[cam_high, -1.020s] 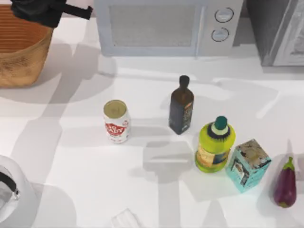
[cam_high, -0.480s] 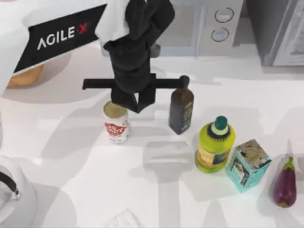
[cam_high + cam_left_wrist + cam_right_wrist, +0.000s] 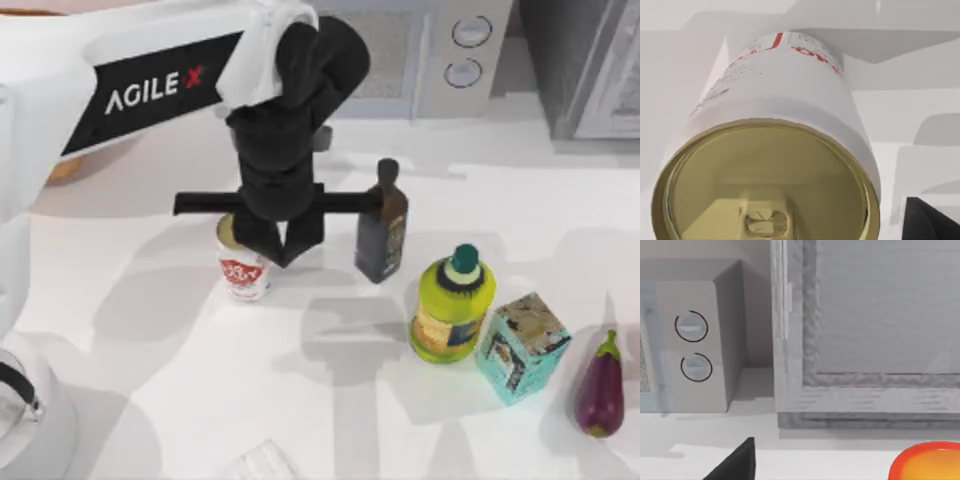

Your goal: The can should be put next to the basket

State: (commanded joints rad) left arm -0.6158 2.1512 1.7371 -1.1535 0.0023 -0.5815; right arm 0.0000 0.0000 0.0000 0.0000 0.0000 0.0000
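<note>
Can [image 3: 243,272] upright mid-table, just left of dark bottle [image 3: 381,228]. Left gripper [image 3: 274,243] just right of can, fingers spread, not yet closed. Likely light, rigid, smooth-walled; grasp mid-body across diameter. Basket [image 3: 62,168] well apart, far-left.

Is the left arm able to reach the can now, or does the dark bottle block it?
Probably yes. The left gripper is just to the right of the can, and the dark bottle stands apart, off to the side.
</note>
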